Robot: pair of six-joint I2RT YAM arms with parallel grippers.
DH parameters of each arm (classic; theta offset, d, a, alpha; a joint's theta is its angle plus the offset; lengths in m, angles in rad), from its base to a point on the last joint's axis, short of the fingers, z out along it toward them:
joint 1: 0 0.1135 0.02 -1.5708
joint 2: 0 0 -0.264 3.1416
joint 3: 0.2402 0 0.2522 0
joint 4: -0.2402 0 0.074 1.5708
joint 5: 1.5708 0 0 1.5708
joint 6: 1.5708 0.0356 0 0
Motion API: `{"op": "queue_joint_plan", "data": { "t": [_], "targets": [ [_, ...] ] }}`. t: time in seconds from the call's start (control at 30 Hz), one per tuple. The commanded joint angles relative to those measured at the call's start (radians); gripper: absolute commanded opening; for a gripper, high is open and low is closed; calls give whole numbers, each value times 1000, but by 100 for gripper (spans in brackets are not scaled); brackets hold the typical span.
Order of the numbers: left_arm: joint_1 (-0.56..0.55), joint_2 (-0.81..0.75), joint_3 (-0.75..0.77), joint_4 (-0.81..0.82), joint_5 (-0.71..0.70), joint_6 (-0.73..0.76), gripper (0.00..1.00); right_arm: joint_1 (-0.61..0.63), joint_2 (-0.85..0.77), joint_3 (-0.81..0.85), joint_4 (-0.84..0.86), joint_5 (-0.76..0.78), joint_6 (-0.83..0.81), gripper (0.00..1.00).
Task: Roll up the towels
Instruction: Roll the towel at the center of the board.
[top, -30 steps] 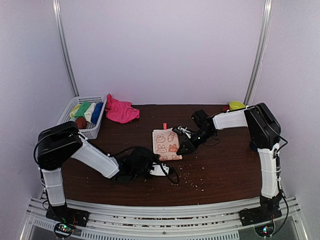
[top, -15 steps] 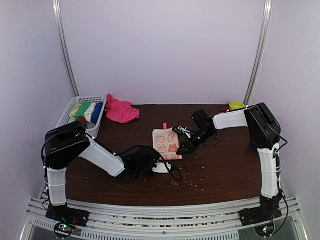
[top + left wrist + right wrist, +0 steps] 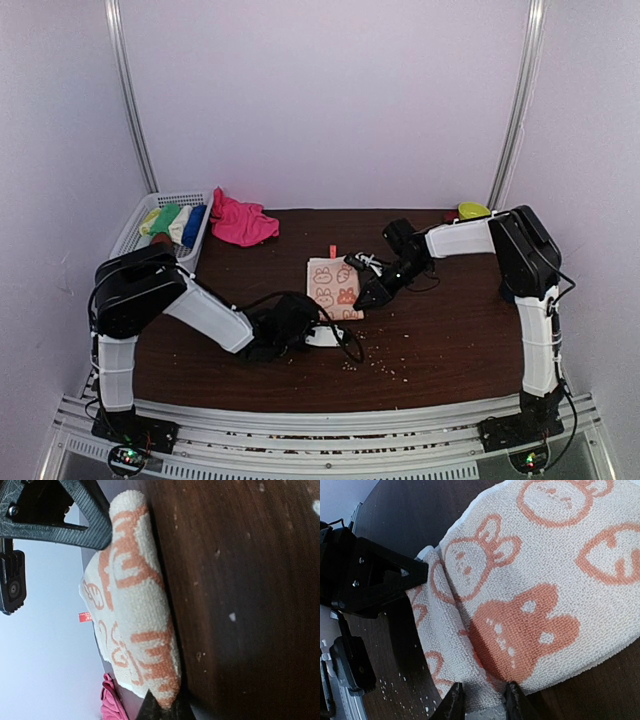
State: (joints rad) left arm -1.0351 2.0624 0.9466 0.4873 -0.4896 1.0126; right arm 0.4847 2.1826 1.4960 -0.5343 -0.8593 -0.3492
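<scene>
Nubby terry towel (image 3: 520,580), matt wood table (image 3: 250,580)

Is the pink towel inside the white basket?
No, the pink towel lies crumpled on the table beside the basket.

towel (image 3: 535,575) hemmed between left claw (image 3: 328,328), right claw (image 3: 483,701)

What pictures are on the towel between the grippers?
The towel has orange bunnies and carrots on pale cloth; the right wrist view shows it best.
</scene>
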Motion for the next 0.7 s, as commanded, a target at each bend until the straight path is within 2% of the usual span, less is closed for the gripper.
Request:
{"op": "queue_joint_plan", "data": {
  "t": [0.0, 0.23, 0.37, 0.57, 0.67],
  "targets": [
    [12, 17, 5, -139, 46, -45, 0, -4, 14, 29, -99, 49, -58, 32],
    [12, -80, 16, -261, 164, -162, 0, -4, -125, 11, -132, 47, -196, 45],
    [12, -110, 43, -353, 230, -230, 0, -4, -232, -65, -107, 89, -318, 51],
    [27, -114, 90, -469, 320, -295, 0, 0, -444, -346, 117, 112, -575, 65],
    [46, -120, 111, -511, 378, -321, 0, 13, -551, -543, 263, 121, -729, 75]
  ]
}}
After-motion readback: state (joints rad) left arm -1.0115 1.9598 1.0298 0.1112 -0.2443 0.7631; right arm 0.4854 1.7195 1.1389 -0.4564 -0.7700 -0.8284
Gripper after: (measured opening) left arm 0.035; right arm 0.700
